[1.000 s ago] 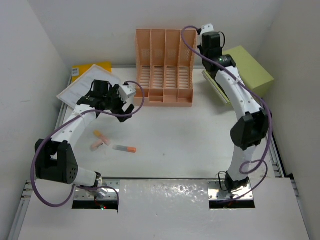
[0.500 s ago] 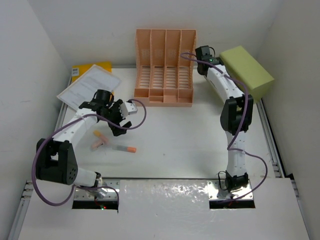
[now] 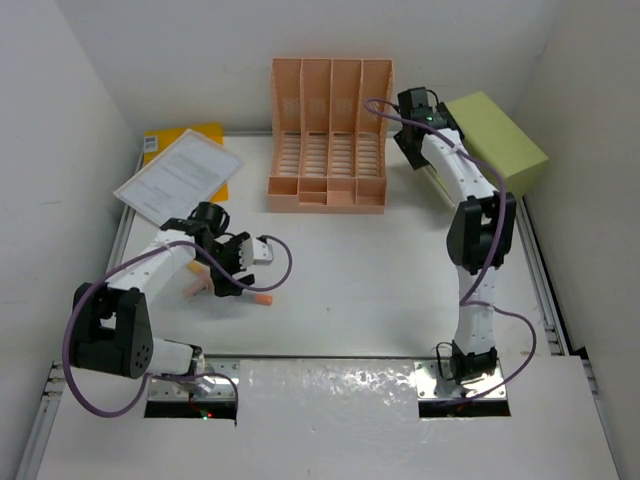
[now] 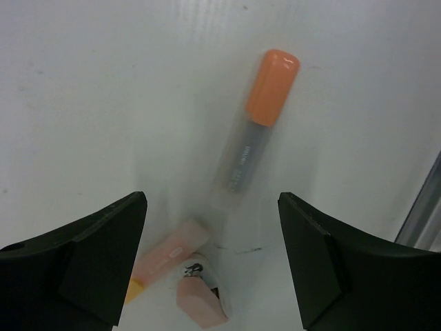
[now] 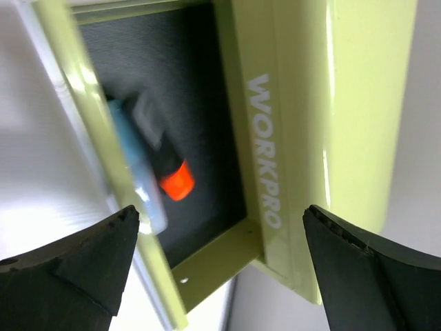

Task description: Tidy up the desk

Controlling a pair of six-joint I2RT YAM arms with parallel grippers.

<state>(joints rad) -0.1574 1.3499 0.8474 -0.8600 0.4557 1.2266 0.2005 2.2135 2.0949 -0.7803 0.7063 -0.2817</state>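
On the near-left part of the desk (image 3: 380,290), a wide white tabletop with metal rails that fills the floor of the workspace, the left gripper (image 4: 212,201) hangs low with its jaws spread wide. It grips nothing. An orange-capped marker (image 4: 241,162) lies flat on the white surface in the gap between the two fingers, touching neither, its cap pointing away from the wrist camera. Just beside its near end lie a shorter pink marker (image 4: 169,255) and a small pink piece (image 4: 200,303), close together.

At the far-right corner, the right gripper (image 5: 220,210) is poised over the lime-green drawer box (image 3: 500,140), its jaws also spread wide and holding nothing. The drawer (image 5: 213,272) is pulled out, showing a dark interior. Inside it lie a blue item (image 5: 134,158) against the drawer's front wall and a black marker (image 5: 169,169) with an orange end next to it; both are blurred.

A peach file rack (image 3: 328,135) stands at the far middle of the tabletop, between the two arms. A printed sheet (image 3: 178,172) rests tilted on a yellow folder (image 3: 205,135) in the far-left corner.
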